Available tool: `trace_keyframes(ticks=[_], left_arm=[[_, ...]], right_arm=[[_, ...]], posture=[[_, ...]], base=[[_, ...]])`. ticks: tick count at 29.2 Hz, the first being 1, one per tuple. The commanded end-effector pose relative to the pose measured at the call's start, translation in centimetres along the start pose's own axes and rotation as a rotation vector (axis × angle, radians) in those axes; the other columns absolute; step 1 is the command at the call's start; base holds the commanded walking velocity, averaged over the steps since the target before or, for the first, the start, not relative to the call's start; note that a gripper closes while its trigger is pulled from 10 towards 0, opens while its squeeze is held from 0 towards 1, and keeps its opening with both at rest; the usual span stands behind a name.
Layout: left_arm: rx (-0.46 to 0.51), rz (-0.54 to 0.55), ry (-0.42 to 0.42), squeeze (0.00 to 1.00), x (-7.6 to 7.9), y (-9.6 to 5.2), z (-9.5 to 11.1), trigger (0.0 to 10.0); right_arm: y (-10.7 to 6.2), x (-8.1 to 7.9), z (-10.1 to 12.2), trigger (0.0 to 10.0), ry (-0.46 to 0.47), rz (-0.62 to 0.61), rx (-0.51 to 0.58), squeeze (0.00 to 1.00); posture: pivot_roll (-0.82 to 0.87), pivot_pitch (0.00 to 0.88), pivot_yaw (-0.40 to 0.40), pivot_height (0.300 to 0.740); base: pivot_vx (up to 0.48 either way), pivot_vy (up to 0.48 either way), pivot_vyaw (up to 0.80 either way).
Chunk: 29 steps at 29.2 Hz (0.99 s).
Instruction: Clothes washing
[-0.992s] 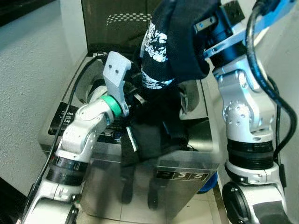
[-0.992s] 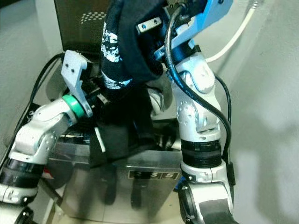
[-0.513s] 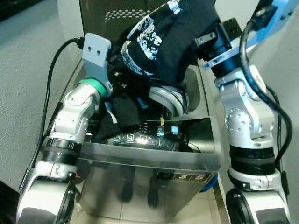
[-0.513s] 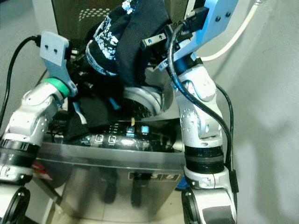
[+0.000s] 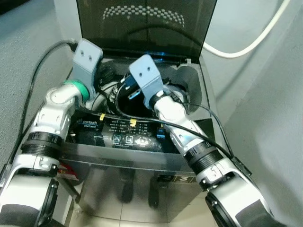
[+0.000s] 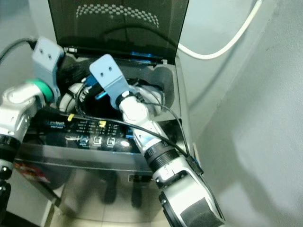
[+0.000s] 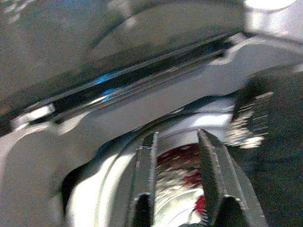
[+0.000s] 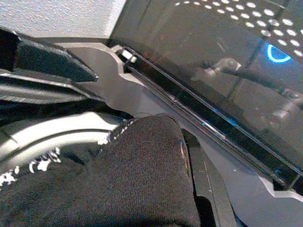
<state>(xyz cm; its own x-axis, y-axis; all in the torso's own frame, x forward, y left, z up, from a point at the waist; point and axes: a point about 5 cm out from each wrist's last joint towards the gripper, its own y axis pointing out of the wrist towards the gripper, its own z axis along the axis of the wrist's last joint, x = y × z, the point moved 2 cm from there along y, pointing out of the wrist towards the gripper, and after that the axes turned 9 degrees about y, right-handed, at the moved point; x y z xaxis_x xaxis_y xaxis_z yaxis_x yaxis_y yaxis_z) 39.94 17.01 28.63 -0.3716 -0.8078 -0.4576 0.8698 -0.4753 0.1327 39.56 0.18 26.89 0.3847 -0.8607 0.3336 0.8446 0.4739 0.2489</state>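
Both arms are reaching down into the silver top-loading washing machine (image 5: 142, 158), with its dark tinted lid (image 5: 142, 28) standing up. The left gripper (image 7: 177, 189) has its fingers a bit apart over the shiny drum rim, holding nothing. The black printed knit garment (image 8: 137, 184) sits in the drum mouth, up against the right gripper, but can't tell whether the gripper is holding it.

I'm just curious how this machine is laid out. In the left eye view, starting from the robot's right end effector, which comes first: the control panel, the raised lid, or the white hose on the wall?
1. Control panel: just in front of the right end effector, at the washer's front edge.
2. Raised lid: standing behind the tub.
3. White hose: farthest, on the wall to the robot's right.
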Motion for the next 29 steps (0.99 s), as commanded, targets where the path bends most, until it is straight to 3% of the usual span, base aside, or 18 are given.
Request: trace_keyframes(ticks=[1, 2, 3, 4, 5, 9, 12, 15, 16, 19, 20, 21, 24, 25, 26, 28, 29], left_arm=[[0.006, -0.021, -0.009, 1.00, 0.3, -0.1, 0.1, 10.0], [0.016, -0.048, -0.013, 1.00, 0.8, -0.3, 0.2, 10.0], [0.025, -0.083, -0.030, 1.00, 1.2, -0.6, 0.2, 10.0], [0.025, -0.083, -0.030, 1.00, 1.2, -0.6, 0.2, 10.0], [0.036, -0.128, -0.044, 1.00, 1.5, -1.0, 0.4, 10.0], [0.053, -0.212, -0.055, 1.00, 2.1, -1.7, 0.8, 10.0], [0.066, -0.273, -0.052, 1.00, 2.5, -2.4, 1.3, 10.0], [0.072, -0.307, -0.057, 1.00, 2.8, -3.0, 1.7, 10.0], [0.072, -0.317, -0.050, 1.00, 2.8, -3.3, 1.9, 10.0], [0.080, -0.339, -0.031, 1.00, 2.7, -3.9, 2.1, 10.0], [0.082, -0.348, 0.000, 1.00, 2.7, -4.4, 2.3, 10.0], [0.086, -0.356, 0.019, 0.99, 2.6, -4.8, 2.6, 10.0], [0.089, -0.360, 0.028, 0.99, 2.6, -5.0, 2.7, 10.0], [0.090, -0.344, 0.035, 0.00, 2.4, -5.1, 2.9, 10.0], [0.089, -0.302, 0.037, 0.00, 1.8, -5.2, 3.2, 10.0], [0.087, -0.293, 0.037, 0.00, 1.6, -5.2, 3.2, 10.0], [0.094, -0.222, 0.047, 0.00, 0.7, -5.2, 3.5, 10.0]], right_arm=[[0.2, -0.1, 0.7, 10.0, -0.013, 0.002, 0.027, 0.00], [0.1, 0.1, 0.6, 10.0, -0.038, -0.008, 0.026, 0.00], [0.1, 0.6, 0.3, 10.0, -0.061, -0.026, 0.023, 0.40], [0.1, 0.6, 0.3, 10.0, -0.061, -0.026, 0.023, 0.40], [0.0, 1.5, -0.1, 10.0, -0.074, -0.049, 0.014, 1.00], [0.1, 3.2, -0.5, 10.0, -0.083, -0.090, -0.006, 1.00], [0.0, 5.1, -0.9, 10.0, 0.016, -0.122, -0.047, 1.00], [-0.3, 5.8, -1.3, 10.0, 0.109, -0.075, -0.087, 1.00], [-0.6, 5.9, -1.3, 10.0, 0.131, -0.008, -0.095, 1.00], [-1.1, 6.4, -1.1, 10.0, 0.106, 0.066, -0.093, 1.00], [-1.9, 7.0, -0.8, 10.0, 0.060, 0.142, -0.083, 0.40], [-2.7, 7.4, -0.5, 10.0, 0.021, 0.212, -0.075, 0.00], [-3.2, 7.6, -0.4, 10.0, -0.005, 0.250, -0.071, 0.00], [-4.0, 7.7, -0.2, 10.0, -0.034, 0.312, -0.060, 0.00], [-5.5, 7.5, 0.0, 10.0, -0.081, 0.432, -0.040, 0.00], [-5.9, 7.4, 0.0, 10.0, -0.091, 0.461, -0.035, 0.00], [-6.6, 7.7, 0.6, 10.0, -0.068, 0.483, -0.001, 0.00]], posture=[[0.04, 0.055, -0.009, 0.740], [0.05, 0.060, -0.013, 0.740], [0.05, 0.062, -0.013, 0.740], [0.05, 0.062, -0.013, 0.740], [0.05, 0.063, -0.009, 0.740], [0.05, 0.065, -0.005, 0.740], [0.05, 0.065, -0.002, 0.740], [0.05, 0.067, 0.001, 0.740], [0.05, 0.067, 0.001, 0.740], [0.04, 0.072, 0.006, 0.740], [0.04, 0.072, 0.006, 0.740], [0.04, 0.073, 0.004, 0.740], [0.04, 0.073, 0.004, 0.740], [0.04, 0.073, 0.004, 0.740], [0.04, 0.073, 0.004, 0.740], [0.04, 0.073, 0.004, 0.740], [0.04, 0.079, 0.008, 0.740]], base=[[0.000, 0.000, 0.00], [0.000, 0.000, 0.00], [0.000, 0.000, 0.00], [0.000, 0.000, 0.00], [0.000, 0.000, 0.00], [0.000, 0.000, 0.00], [0.000, 0.000, 0.00], [0.000, 0.000, 0.00], [0.000, 0.000, 0.00], [0.000, 0.000, 0.00], [0.000, 0.000, 0.00], [0.000, 0.000, 0.00], [0.000, 0.000, 0.00], [0.000, 0.000, 0.00], [0.000, 0.000, 0.00], [0.000, 0.000, 0.00], [0.000, 0.000, 0.00]])
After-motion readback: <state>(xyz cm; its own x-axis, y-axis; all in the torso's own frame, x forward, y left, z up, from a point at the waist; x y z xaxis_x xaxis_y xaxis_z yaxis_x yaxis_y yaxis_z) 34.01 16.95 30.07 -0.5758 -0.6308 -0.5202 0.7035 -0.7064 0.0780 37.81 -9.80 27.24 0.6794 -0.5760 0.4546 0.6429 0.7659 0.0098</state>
